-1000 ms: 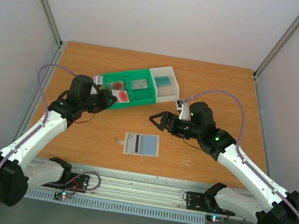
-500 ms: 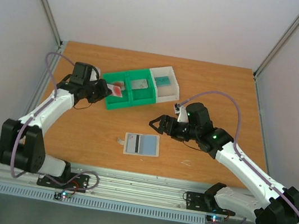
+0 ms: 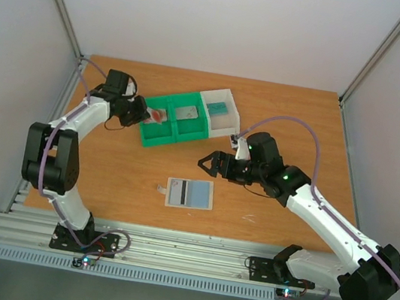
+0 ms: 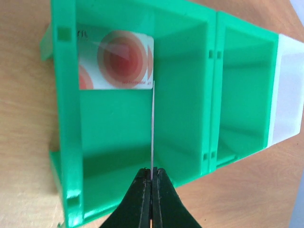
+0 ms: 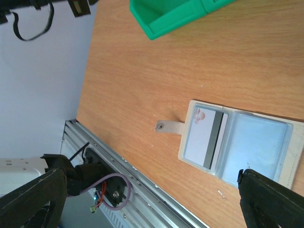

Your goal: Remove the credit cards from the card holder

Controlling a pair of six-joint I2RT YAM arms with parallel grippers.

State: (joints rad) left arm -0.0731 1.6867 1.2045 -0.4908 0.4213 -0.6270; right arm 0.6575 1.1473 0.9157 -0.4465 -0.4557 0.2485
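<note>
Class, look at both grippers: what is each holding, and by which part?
The left gripper pinches a thin card, seen edge-on, by its near edge, over the green tray. The right gripper is open and holds nothing.

Wooden tabletop point(image 3: 305, 113), orange-brown, grain running left-right, fills the middle of the top view. Three items lie directly on it. Green tray point(image 3: 171, 140), two compartments, sits upper centre-left, skewed so its right end lies higher in the frame. White tray point(image 3: 223, 129) stands butted against the green tray's right end, touching it, on the same skew. Card holder point(image 3: 190, 193), pale beige, lies opened flat at lower centre, well apart from both trays; its small tab point(image 3: 163, 188) points toward the left edge.
</note>
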